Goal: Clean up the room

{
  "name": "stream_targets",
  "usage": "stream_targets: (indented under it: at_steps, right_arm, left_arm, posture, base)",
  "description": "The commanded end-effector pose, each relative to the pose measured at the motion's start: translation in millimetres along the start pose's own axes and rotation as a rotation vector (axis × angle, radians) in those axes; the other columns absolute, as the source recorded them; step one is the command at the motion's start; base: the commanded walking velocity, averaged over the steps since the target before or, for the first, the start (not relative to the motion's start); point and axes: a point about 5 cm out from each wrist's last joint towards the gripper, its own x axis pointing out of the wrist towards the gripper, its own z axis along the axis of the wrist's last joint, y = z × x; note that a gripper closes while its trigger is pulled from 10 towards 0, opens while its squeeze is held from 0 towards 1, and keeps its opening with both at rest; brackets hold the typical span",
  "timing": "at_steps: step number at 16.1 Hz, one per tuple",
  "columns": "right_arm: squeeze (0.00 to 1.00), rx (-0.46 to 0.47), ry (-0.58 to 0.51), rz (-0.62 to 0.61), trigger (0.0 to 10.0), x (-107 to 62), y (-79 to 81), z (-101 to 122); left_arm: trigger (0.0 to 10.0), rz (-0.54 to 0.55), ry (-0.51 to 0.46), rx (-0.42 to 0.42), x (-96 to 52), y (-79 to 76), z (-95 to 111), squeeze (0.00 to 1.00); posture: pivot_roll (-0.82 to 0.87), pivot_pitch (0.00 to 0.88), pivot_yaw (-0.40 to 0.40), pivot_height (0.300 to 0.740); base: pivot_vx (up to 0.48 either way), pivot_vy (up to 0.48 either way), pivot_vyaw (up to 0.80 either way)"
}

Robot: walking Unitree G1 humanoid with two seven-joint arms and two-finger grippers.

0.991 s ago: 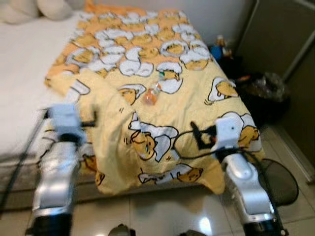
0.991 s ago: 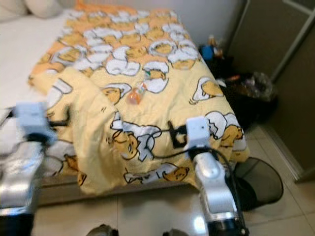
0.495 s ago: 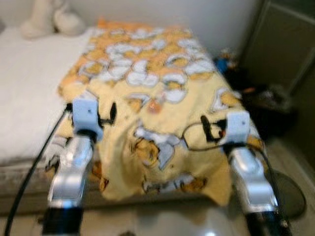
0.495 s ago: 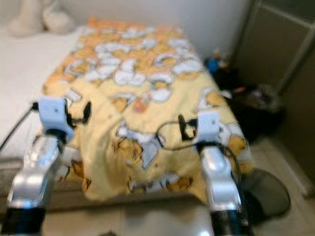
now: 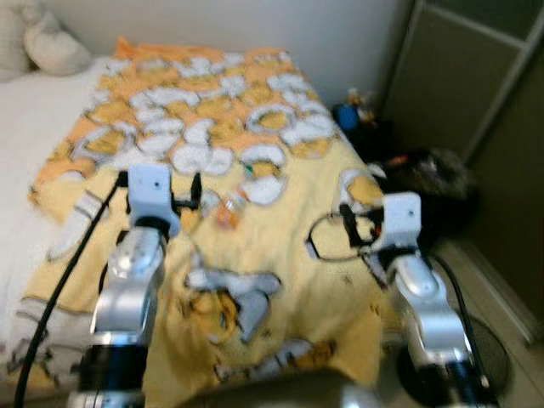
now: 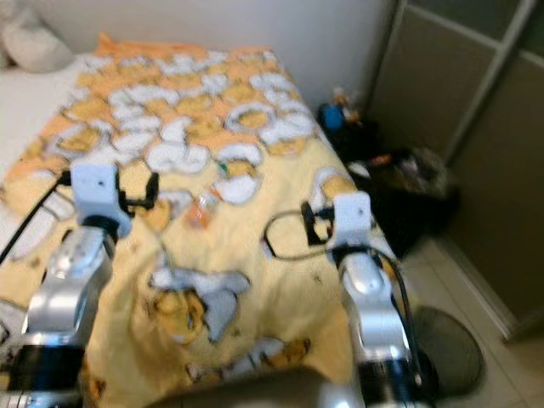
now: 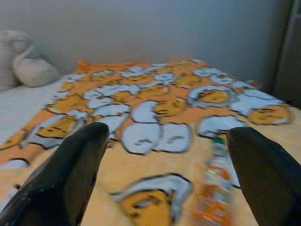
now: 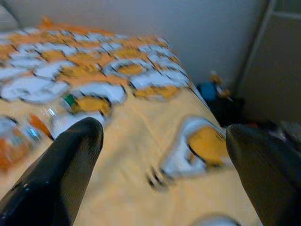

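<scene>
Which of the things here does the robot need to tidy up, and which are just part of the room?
Probably for tidying:
- plastic bottle lying on the yellow blanket
- left end effector and right end effector, both open above the blanket

Just there:
- pillow at the head of the bed
- black bag on the floor beside the bed
- floor fan

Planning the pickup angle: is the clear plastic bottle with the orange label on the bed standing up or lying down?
Lying down. The clear plastic bottle with the orange label rests on its side on the yellow cartoon-print blanket, its green cap end pointing toward the far wall.
</scene>
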Motion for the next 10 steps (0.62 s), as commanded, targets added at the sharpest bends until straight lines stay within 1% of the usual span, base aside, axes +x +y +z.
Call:
stream_targets:
  at_steps: [1, 6, 7, 8, 9, 10]
  right_arm:
    - [0.00, 0.000, 0.001, 0.024, 10.0, 3.2, 5.8, 1]
    - [0.00, 0.008, 0.008, 0.030, 10.0, 6.8, 4.8, 2]
    - [0.00, 0.029, 0.009, 0.028, 10.0, 7.7, 4.6, 2]
    - [0.00, 0.055, 0.021, 0.041, 10.0, 9.4, 5.2, 1]
    - [0.00, 0.059, 0.029, 0.041, 10.0, 11.7, 4.5, 1]
    - [0.00, 0.063, 0.034, 0.030, 10.0, 14.7, 2.5, 1]
  left_arm:
    - [10.0, 0.023, 0.010, 0.002, 0.8, 6.0, -1, 0.00]
    - [10.0, 0.027, 0.008, 0.011, 1.7, 7.0, 0, 0.00]
    - [10.0, 0.045, 0.009, 0.026, 2.8, 9.6, 0, 0.00]
    - [10.0, 0.065, 0.027, 0.043, 5.0, 12.1, -1, 0.00]
    - [10.0, 0.069, 0.035, 0.062, 7.0, 13.3, -1, 0.00]
    - [10.0, 0.066, 0.038, 0.076, 8.9, 14.7, 0, 0.00]
  posture:
    - [-0.09, 0.000, -0.001, 0.740]
    - [-0.09, 0.000, -0.006, 0.740]
    - [-0.09, 0.000, -0.007, 0.740]
    - [-0.08, 0.000, -0.009, 0.740]
    - [-0.08, 0.001, -0.011, 0.740]
    - [-0.08, 0.003, -0.015, 0.740]
  base:
    - [0.480, 0.000, 0.00]
    - [0.480, 0.000, 0.00]
    - [0.480, 0.000, 0.00]
    - [0.000, 0.000, 0.00]
    - [0.000, 0.000, 0.49]
    - [0.000, 0.000, 0.00]
